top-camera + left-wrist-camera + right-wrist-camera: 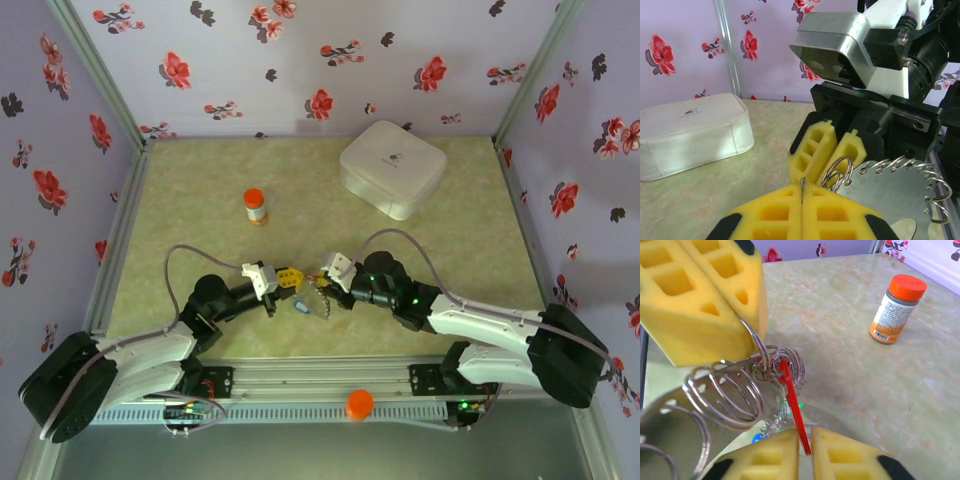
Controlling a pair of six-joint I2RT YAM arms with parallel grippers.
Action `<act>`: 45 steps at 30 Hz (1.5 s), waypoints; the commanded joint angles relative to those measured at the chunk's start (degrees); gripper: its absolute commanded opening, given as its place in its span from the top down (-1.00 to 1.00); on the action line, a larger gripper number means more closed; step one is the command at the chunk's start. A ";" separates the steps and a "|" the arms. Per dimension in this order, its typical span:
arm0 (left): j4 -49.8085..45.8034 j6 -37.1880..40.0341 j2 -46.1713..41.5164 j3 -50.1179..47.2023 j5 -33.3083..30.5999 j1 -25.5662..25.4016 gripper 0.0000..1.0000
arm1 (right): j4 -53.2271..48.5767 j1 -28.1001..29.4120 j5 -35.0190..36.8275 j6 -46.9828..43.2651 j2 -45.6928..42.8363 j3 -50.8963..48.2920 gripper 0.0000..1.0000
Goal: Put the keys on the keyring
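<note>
- Overhead, both arms lie low, reaching in from the near corners. The left gripper [283, 279] and right gripper [322, 278] meet tip to tip at the near middle, over a metal plate [320, 305]. Coloured keys [302, 307] sit just beside it.
- Left wrist view: left jaws fully closed, pinching the thin wire keyring [836, 172] edge-on. The ring sticks out toward the right gripper's fingers, touching or nearly so. The plate rim carries more wire coils [920, 175].
- Right wrist view: right jaws narrow, red key [791, 400] between the pads, not yet gripped. Its long axis runs away from the fingers up to the keyring, far end touching the ring wire.
- Judged: the right arm is about to grip the key and the left arm steadies the ring. The ring lies dead ahead of the key's far end, which hangs from the wire.
- Orange bottle [897, 307] is well apart, further back.
</note>
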 commanded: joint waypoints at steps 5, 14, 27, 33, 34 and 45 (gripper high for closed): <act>4.06 -0.99 -0.37 0.17 -0.02 0.58 1.00 | 4.68 0.52 -3.85 1.34 1.22 0.03 0.36; 5.32 -2.31 -0.07 0.23 0.47 0.68 1.00 | 9.67 0.64 -3.08 1.26 6.01 0.20 0.56; 4.52 -2.71 1.06 -0.59 1.87 0.83 1.00 | 0.46 0.61 1.05 -4.28 -2.90 2.65 1.00; 3.73 -2.68 1.40 -0.24 2.16 1.09 1.00 | -3.71 0.61 0.93 -5.97 -5.56 4.68 1.00; 3.76 -2.68 1.41 -0.31 2.14 1.16 1.00 | -4.11 0.57 1.11 -6.35 -5.75 4.76 1.00; 4.43 -5.00 -0.09 0.30 6.43 2.53 1.00 | -6.10 0.65 3.79 -6.30 -5.61 1.98 0.52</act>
